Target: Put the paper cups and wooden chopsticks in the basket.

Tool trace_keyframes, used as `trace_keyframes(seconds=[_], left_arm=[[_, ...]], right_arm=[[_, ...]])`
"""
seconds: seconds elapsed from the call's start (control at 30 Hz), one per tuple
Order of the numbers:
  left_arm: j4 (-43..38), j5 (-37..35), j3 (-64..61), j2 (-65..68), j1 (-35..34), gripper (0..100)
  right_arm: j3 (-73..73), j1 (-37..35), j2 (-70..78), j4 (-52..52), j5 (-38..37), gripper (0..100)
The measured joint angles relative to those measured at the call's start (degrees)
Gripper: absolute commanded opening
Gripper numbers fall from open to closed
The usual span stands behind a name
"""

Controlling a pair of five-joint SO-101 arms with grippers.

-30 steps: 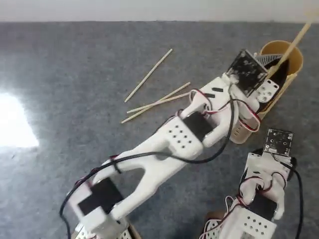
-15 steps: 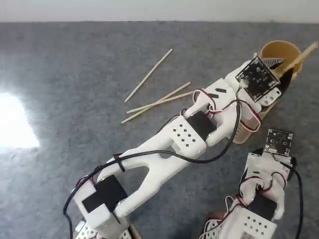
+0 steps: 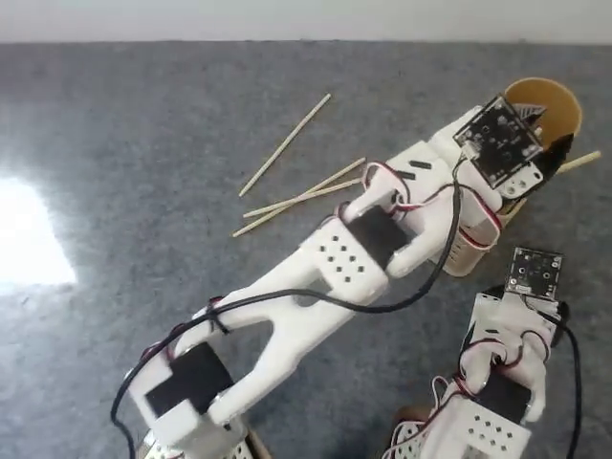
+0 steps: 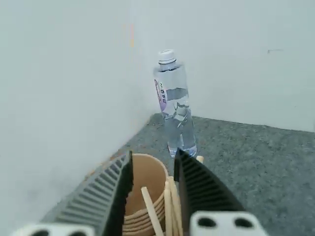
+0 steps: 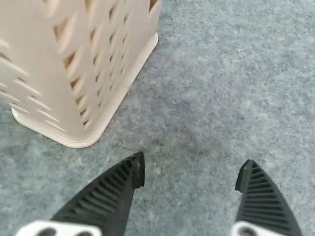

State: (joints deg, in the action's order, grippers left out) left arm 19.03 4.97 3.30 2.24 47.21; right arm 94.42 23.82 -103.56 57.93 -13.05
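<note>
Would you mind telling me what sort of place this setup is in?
Probably a plain indoor test corner: a grey carpet-like surface, bare white walls, and a water bottle standing in the corner.

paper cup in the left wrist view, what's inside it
Nothing can be seen inside the paper cup; the fingers cover its lower part.

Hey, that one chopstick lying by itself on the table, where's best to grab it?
Probably near the middle of the lone chopstick, straight down from above, jaws across its length: it lies flat on the table, apart from the other two chopsticks.
</note>
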Motion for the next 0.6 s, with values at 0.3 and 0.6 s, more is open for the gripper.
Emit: trace_keyframes(seconds=[0.3,0.6], left_arm=[[32.97,5.45,17.76,-6.59,-6.51,13],[65.67,5.45,33.85,-7.47,-19.60,14]], right_arm=[[0.00,0.00,0.00,0.00,0.00,30.3],[0.00,0.00,0.00,0.00,0.00,30.3]])
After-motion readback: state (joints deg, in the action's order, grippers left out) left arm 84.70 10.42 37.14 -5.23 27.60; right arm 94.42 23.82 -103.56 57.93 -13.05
